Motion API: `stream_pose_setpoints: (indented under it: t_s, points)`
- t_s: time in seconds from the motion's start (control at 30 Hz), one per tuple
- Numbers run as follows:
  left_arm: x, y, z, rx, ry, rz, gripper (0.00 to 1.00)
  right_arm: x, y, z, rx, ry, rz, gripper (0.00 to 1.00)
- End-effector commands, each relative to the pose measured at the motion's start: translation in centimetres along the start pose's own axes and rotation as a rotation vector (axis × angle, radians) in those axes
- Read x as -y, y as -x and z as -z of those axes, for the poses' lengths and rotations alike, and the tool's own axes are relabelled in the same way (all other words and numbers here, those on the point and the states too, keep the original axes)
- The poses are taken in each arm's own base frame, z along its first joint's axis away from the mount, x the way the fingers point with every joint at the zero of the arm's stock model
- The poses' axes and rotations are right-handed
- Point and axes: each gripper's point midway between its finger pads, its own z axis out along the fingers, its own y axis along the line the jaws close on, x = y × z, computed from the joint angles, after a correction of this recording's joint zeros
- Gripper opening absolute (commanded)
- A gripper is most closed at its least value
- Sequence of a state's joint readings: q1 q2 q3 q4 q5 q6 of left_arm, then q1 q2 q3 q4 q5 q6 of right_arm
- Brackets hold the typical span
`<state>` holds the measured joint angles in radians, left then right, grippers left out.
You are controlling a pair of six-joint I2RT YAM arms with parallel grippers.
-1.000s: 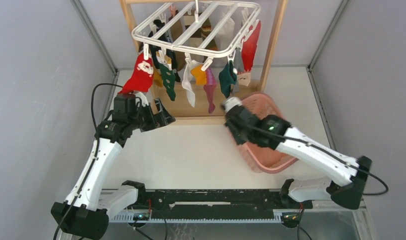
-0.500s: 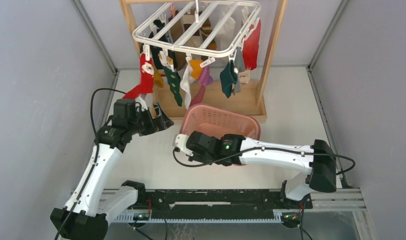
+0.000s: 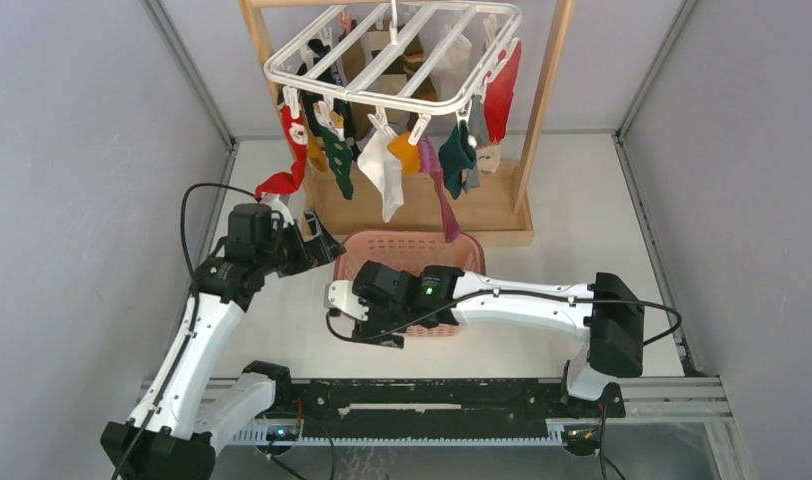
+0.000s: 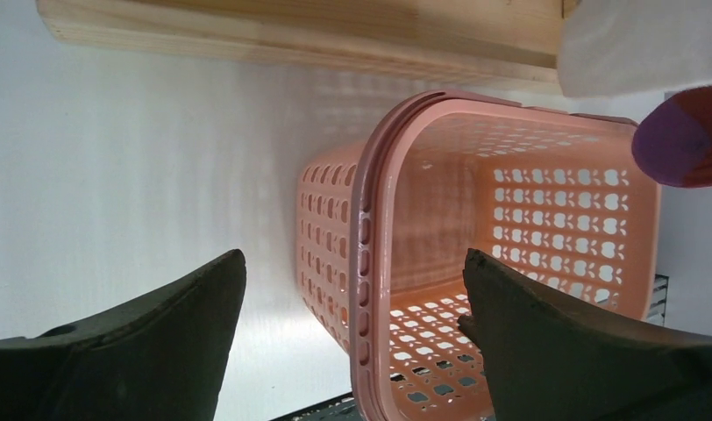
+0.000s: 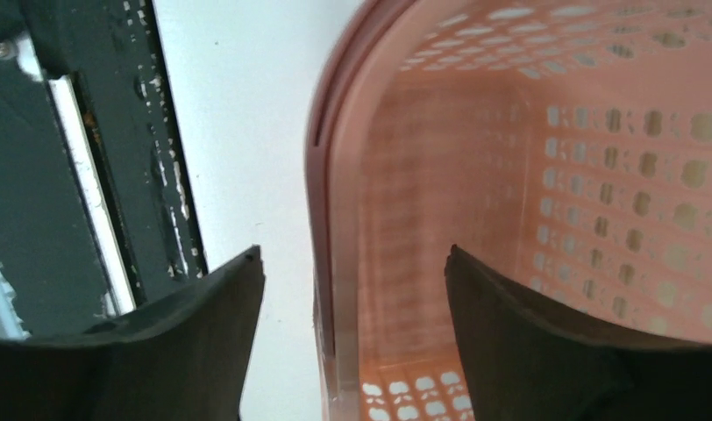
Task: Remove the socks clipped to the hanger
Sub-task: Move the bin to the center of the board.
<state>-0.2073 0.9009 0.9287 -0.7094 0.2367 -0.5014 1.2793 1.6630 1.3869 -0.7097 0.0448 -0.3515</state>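
The white hanger (image 3: 392, 62) hangs from the wooden rack with several socks clipped to it: red (image 3: 292, 135), dark green (image 3: 338, 160), white (image 3: 385, 172), orange (image 3: 408, 155), magenta (image 3: 444, 200), teal (image 3: 454, 152). My left gripper (image 3: 320, 246) is open beside the pink basket's left end, below the red sock. In the left wrist view my left gripper (image 4: 354, 256) frames the basket rim and grips nothing. My right gripper (image 3: 367, 318) is open at the basket's near left corner. The rim (image 5: 335, 175) stands between my right gripper's (image 5: 353, 252) spread fingers.
The pink basket (image 3: 412, 239) sits on the table under the hanging socks, in front of the rack's wooden base (image 3: 422, 215). A white sock (image 4: 642, 44) and a magenta toe (image 4: 677, 140) hang over the basket (image 4: 370, 219). The black rail (image 5: 63, 132) runs near the right gripper.
The right arm swept the basket from the right side leftward to under the socks, and its jaws have opened. The socks have swung. The left gripper dropped slightly.
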Motion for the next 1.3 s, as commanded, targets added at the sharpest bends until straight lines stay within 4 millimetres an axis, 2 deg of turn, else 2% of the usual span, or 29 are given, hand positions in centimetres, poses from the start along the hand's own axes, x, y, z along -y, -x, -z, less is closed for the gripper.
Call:
stream_pose_setpoints:
  t_s: [0.0,0.13,0.2,0.27,0.33,0.4,0.5,0.63,0.77,0.93,1.0,1.1,1.27]
  points:
    - [0.0,0.7,0.0,0.059,0.0,0.014,0.97,1.7,2.7,2.2,0.114,-0.072,-0.024,0.98]
    - [0.3,1.6,1.3,0.107,0.008,0.008,0.99,2.9,5.2,6.7,0.258,-0.158,-0.083,1.0]
    - [0.8,2.7,2.7,0.147,0.011,-0.006,1.0,4.3,6.2,10.1,0.345,-0.259,-0.145,1.0]
    - [1.5,3.4,4.1,0.176,-0.003,-0.011,1.0,5.6,6.3,12.8,0.411,-0.331,-0.236,1.0]
    - [3.0,3.9,5.5,0.197,-0.065,-0.015,1.0,7.9,5.3,15.4,0.478,-0.443,-0.46,1.0]
    - [4.9,4.1,6.7,0.205,-0.154,-0.014,1.0,9.0,3.8,17.2,0.511,-0.434,-0.613,0.97]
    - [7.0,4.7,8.0,0.228,-0.237,-0.011,1.0,9.9,1.8,19.2,0.584,-0.428,-0.731,0.84]
    - [8.4,6.4,8.9,0.303,-0.273,-0.023,1.0,11.7,0.0,22.0,0.686,-0.55,-0.789,0.79]
    - [10.5,7.5,8.7,0.341,-0.372,0.023,1.0,12.7,1.1,25.1,0.816,-0.565,-0.8,0.76]
    - [13.3,6.9,6.6,0.327,-0.432,0.02,1.0,12.9,4.1,28.1,0.959,-0.465,-0.761,0.71]
    - [14.4,6.5,5.5,0.302,-0.445,-0.001,1.0,13.5,4.6,28.7,0.979,-0.451,-0.754,0.7]
    - [15.0,6.3,4.1,0.281,-0.427,-0.021,1.0,15.1,4.4,29.3,1.002,-0.445,-0.783,0.67]
    - [15.9,6.2,2.5,0.26,-0.399,-0.088,1.0,16.9,4.1,28.7,1.011,-0.392,-0.81,0.63]
